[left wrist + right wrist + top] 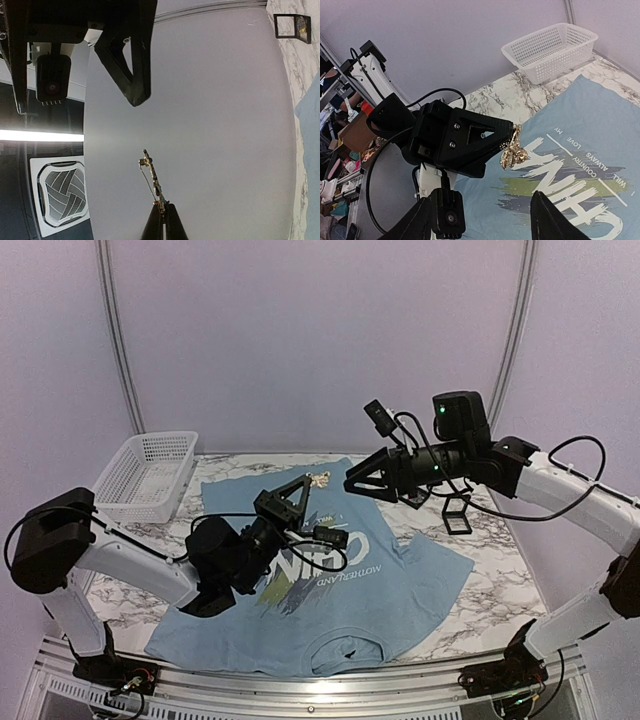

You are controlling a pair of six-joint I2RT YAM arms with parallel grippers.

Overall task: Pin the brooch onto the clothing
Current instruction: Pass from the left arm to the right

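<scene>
The left gripper (312, 483) is pinched tight on the brooch (321, 479), holding it in the air above the clothing (400, 580) (a gold, dangly little thing). The right gripper (350, 487) hangs just beside it, jaws apart, gripping nothing. The shirt lies flat on the marble table (500, 570), its collar at the near edge. A white basket (150, 475) sits at the far left corner and a small black case (457, 515) is on bare marble to the right.

My left gripper (308, 483), mid-frame, tilts upward, jaws pinched on the brooch (320, 478); my right gripper (352, 487) faces it from the right, jaws apart.
</scene>
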